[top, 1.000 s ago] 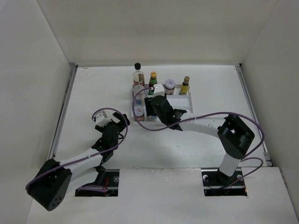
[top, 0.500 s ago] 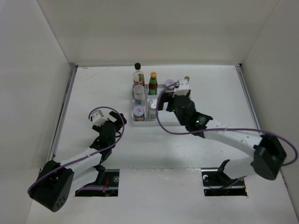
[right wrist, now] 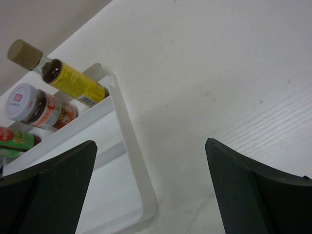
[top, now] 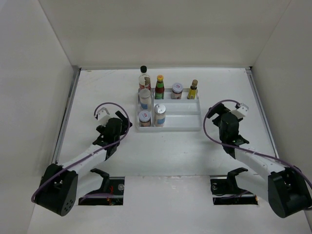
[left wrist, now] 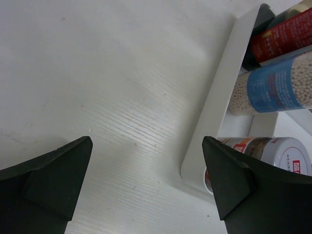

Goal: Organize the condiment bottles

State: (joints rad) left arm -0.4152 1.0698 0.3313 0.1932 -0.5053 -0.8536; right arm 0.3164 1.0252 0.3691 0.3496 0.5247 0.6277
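The condiment bottles stand in a white divided tray (top: 180,127). Along its back are a black-capped red-labelled bottle (top: 143,79), a green bottle (top: 159,87), a white-lidded jar (top: 177,90) and an amber bottle (top: 193,89). In the left part are a tall shaker (top: 145,99), a jar (top: 144,117) and another shaker (top: 160,114). My left gripper (top: 122,126) is open left of the tray, holding nothing. My right gripper (top: 222,121) is open right of the tray, also holding nothing. In the left wrist view my left gripper (left wrist: 147,146) faces the tray's corner (left wrist: 214,122). In the right wrist view my right gripper (right wrist: 151,144) faces the tray's rim (right wrist: 129,141).
White walls close the table on the left, back and right. The tray's right front compartments (top: 185,117) hold nothing. Purple cables loop over both arms.
My right arm has drawn back from over the tray to the table on its right, and its jaws have opened. My left arm has shifted slightly.
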